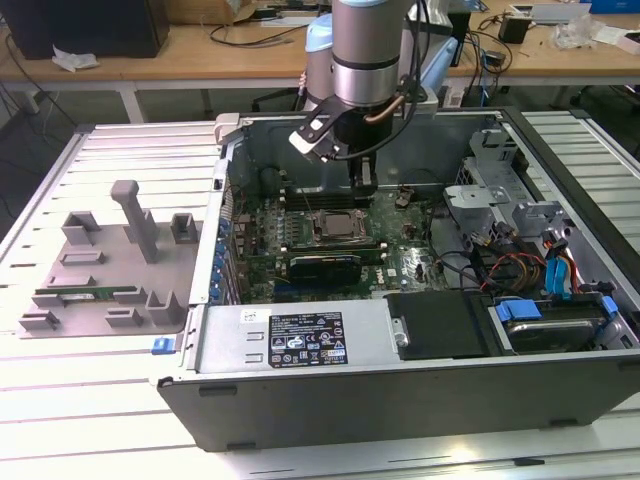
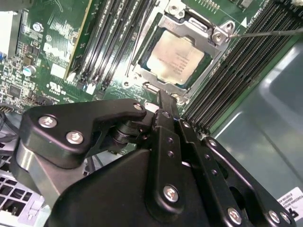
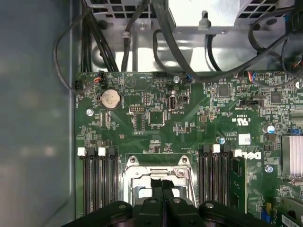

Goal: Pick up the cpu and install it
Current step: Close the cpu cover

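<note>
cpu (image 2: 175, 59): flat silver square; seated in metal socket frame (image 2: 199, 27) | fingers (image 2: 166, 106): black; clenched together; empty

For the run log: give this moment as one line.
shiny silver square cpu chip in black-and-metal socket frame | end effector shut, at frame edge

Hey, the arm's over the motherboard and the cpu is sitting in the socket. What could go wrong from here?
1. The gripper, jaws closed, hangs right at the edge of the cpu. A small drop or sideways drift could scrape it or knock it askew in the socket frame.
2. Memory slots flank the socket closely, so the jaws might clip them.
</note>
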Robot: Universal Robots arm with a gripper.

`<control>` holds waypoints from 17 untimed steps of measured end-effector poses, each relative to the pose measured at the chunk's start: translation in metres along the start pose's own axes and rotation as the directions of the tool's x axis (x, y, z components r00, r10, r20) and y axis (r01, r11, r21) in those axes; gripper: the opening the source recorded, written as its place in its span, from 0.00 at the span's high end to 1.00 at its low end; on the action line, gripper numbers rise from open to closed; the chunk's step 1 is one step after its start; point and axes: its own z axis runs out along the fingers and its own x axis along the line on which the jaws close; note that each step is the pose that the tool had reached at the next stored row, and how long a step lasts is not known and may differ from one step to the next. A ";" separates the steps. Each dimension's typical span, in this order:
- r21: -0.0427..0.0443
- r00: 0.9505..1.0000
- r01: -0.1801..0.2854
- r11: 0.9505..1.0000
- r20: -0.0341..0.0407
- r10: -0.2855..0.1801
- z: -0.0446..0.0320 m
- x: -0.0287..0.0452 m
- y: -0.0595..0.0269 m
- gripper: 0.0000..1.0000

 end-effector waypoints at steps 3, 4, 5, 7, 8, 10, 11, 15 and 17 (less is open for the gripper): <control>0.001 1.000 0.000 1.000 0.000 0.000 0.0027 -0.0001 -0.0027 0.89; 0.001 1.000 0.000 1.000 0.000 0.000 0.0037 -0.0002 -0.0041 0.89; 0.001 1.000 0.000 1.000 0.000 0.000 0.0043 -0.0002 -0.0052 0.89; 0.001 1.000 0.000 1.000 0.000 0.000 0.0057 -0.0003 -0.0078 0.89; 0.001 1.000 0.000 1.000 0.000 0.000 0.0062 -0.0003 -0.0091 0.89; 0.001 1.000 0.000 1.000 0.000 0.000 0.0071 -0.0004 -0.0122 0.89; 0.002 1.000 0.000 1.000 0.000 0.000 0.0073 -0.0004 -0.0135 0.89; 0.001 1.000 0.000 1.000 0.000 0.000 0.0074 -0.0004 -0.0139 0.89; 0.001 1.000 0.005 1.000 0.000 -0.005 0.0074 -0.0004 -0.0140 0.89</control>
